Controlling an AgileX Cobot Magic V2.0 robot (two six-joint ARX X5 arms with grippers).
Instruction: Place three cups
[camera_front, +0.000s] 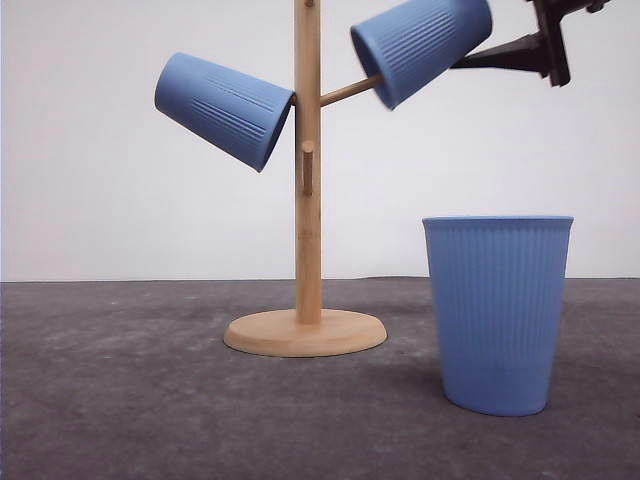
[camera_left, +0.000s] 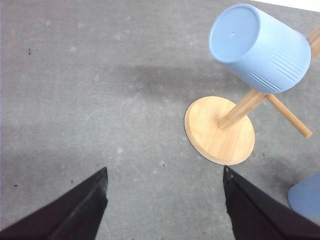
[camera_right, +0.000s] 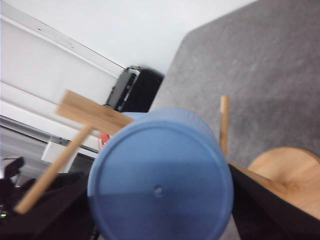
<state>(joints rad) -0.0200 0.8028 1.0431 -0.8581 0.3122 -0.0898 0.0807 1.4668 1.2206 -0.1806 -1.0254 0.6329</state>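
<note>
Cup placement stands at one of three. One light-blue ribbed cup (camera_front: 224, 108) hangs mouth-down on the left peg of the wooden pegged stand (camera_front: 307, 200), base tilted up and outward. A second cup (camera_front: 421, 47) is only partly on the upper right peg (camera_front: 349, 91), also inverted and tilted. The third cup (camera_front: 498, 312) stands upright on the grey worktop (camera_front: 120, 400), to the right of the stand's round base and nearer the camera, not touching it.

Right gripper (camera_right: 160, 220): the dark fingers (camera_right: 260, 210) flank the base of the second cup on both sides. They still pinch the cup. In the front view the right arm (camera_front: 545, 45) sits just beside that cup's base.

Left gripper (camera_left: 165, 200): fingers (camera_left: 85, 210) spread wide, holding nothing, hovering over bare worktop near the stand.

Handling judgement: the cups look like thin, light plastic tumblers, stiff enough to hold shape but liable to flex under heavy squeeze. The matte ribbed wall should give fair friction; the taper means a grip may slide toward the narrow base. For the remaining cup, take hold across the wall below the rim, with moderate force, then invert it over a free peg (camera_front: 307, 165). The light stand may tip if a peg is pushed sideways
</note>
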